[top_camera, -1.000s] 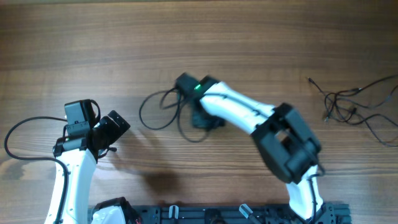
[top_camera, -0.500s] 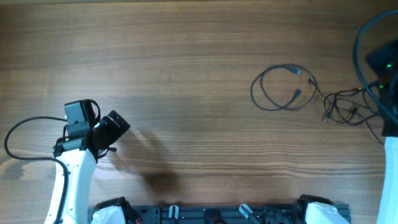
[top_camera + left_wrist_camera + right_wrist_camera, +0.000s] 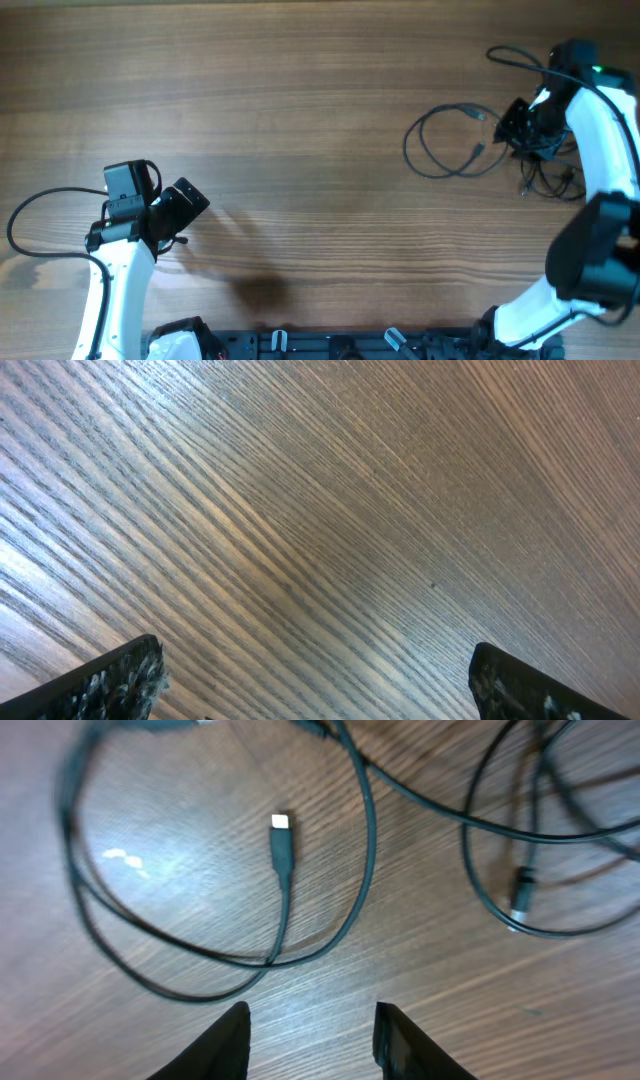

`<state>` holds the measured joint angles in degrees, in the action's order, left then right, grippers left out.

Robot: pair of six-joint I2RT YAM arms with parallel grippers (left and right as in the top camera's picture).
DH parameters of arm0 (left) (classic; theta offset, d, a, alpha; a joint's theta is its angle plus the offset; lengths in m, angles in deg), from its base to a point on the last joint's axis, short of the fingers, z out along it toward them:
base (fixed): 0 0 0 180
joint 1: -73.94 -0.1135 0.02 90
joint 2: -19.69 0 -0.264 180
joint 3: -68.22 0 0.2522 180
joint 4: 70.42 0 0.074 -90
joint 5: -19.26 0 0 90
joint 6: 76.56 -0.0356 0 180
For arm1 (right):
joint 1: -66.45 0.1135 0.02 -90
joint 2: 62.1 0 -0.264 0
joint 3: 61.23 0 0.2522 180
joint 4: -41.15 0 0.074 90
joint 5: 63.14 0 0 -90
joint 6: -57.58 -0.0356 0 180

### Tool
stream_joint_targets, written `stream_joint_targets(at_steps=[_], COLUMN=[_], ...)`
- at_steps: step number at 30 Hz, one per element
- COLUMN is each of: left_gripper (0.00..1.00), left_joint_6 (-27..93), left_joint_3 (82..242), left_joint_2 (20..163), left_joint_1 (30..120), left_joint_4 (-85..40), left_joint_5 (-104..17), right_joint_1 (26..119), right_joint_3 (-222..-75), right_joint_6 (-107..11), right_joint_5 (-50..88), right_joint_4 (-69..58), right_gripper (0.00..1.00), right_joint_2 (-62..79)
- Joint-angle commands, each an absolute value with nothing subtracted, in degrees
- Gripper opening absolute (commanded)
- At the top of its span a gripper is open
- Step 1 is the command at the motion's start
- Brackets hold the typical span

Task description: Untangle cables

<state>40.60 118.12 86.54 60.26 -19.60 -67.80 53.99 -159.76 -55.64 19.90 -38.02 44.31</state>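
At the right end of the table, the cables lie in a loose loop beside a tangle; the right gripper hovers over them, jaws spread, nothing pinched. Meanwhile the left gripper sits well apart, spread wide.

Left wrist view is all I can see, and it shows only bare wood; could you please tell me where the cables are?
Observer: Both lie far on the right side of the table: a looped cable beside a tangled bundle.
Operator: Thank you. Is the right gripper holding either one?
Observer: No. The right gripper is open above the cables, gripping nothing.
Operator: And is the left gripper anywhere near them?
Observer: No. The left gripper sits at the table's left side, well apart from them.
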Motion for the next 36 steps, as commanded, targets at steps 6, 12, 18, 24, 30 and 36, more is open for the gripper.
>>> stream_joint_targets(at_steps=[6, 12, 18, 24, 30, 36], left_gripper=[1.00, 1.00, 1.00, 1.00, 1.00, 1.00], left_joint_6=[40.9, 40.9, 40.9, 40.9, 40.9, 40.9], left_joint_3=[117.6, 117.6, 117.6, 117.6, 117.6, 117.6], left_joint_2=[86.6, 86.6, 86.6, 86.6, 86.6, 86.6], left_joint_1=[59.9, 59.9, 59.9, 59.9, 59.9, 59.9], left_joint_4=[-20.0, -20.0, -20.0, -20.0, -20.0, -20.2], left_joint_5=[-67.4, -67.4, -67.4, -67.4, -67.4, -67.4], right_joint_1=[54.9, 55.0, 55.0, 55.9, 58.1, 58.6], right_joint_3=[-159.7, -159.6, -159.3, -151.4, -146.3, -145.7], right_joint_6=[-52.8, -55.1, -55.2, -56.6, -59.6, -59.8], right_joint_5=[13.0, 15.1, 15.4, 15.3, 16.6, 18.2], right_joint_4=[-33.8, -32.8, -33.5, -25.3, -18.5, -19.6], right_gripper=[0.40, 0.39, 0.39, 0.39, 0.39, 0.39], right_joint_2=[53.4, 53.7, 53.7, 53.7, 53.7, 53.7])
